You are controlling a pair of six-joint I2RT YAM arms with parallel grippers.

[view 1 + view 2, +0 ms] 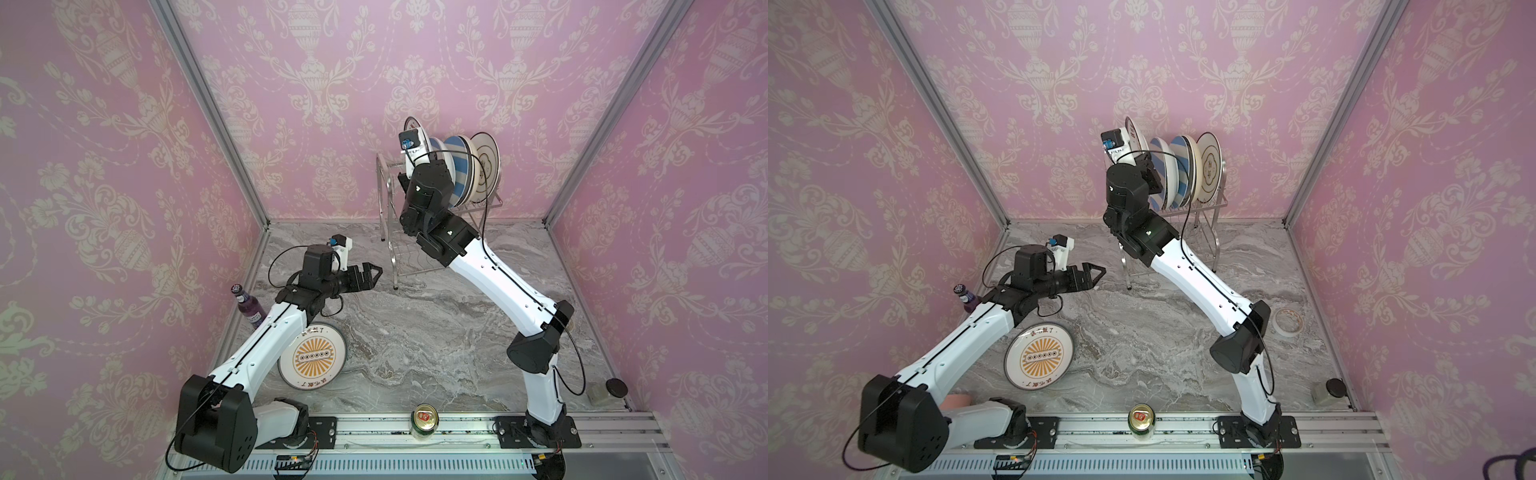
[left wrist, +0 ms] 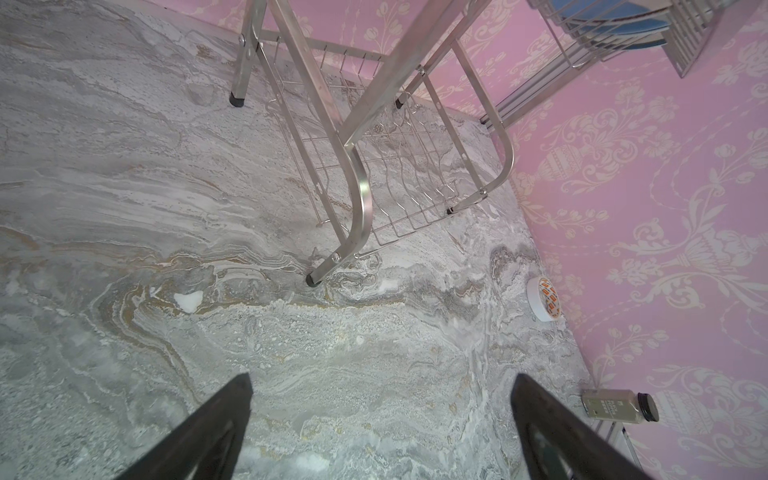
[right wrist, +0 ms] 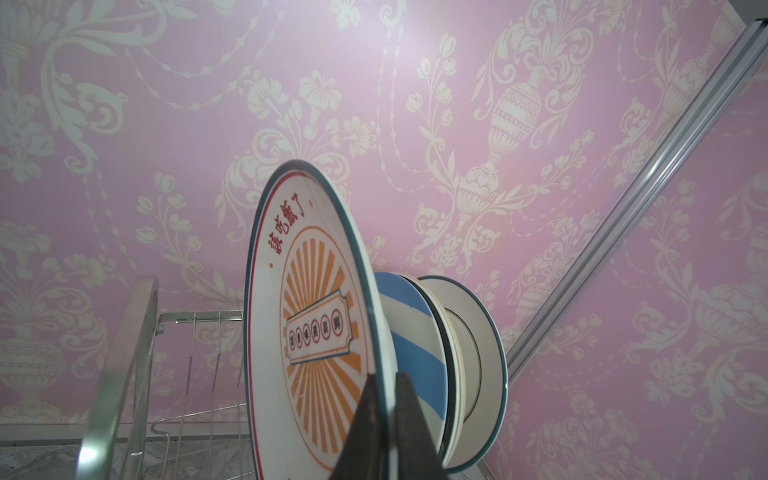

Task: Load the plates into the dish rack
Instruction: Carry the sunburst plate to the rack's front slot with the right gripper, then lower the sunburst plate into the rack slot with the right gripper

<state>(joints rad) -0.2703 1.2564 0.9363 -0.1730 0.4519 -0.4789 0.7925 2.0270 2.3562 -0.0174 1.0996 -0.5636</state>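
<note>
Two grippers were counted: the left gripper (image 2: 382, 378) and the right gripper (image 3: 387, 376). Sunburst plates came to two: the held sunburst plate (image 3: 316, 324) between the right gripper's jaws, and the flat sunburst plate (image 1: 312, 356) behind the left gripper, beside its arm. Just beyond the right gripper stood two blue-striped plates (image 1: 1179, 166), one black-lined white plate (image 1: 1209, 166) farthest from it, and between them further rims packed too tightly to count. There was one dish rack (image 2: 360, 199), of two tiers, ahead of the left gripper. Single items lay well away from both grippers: one purple bottle (image 1: 245, 307), one can (image 1: 424, 420), one tape roll (image 2: 544, 299) and one black-capped jar (image 2: 619, 406).
</note>
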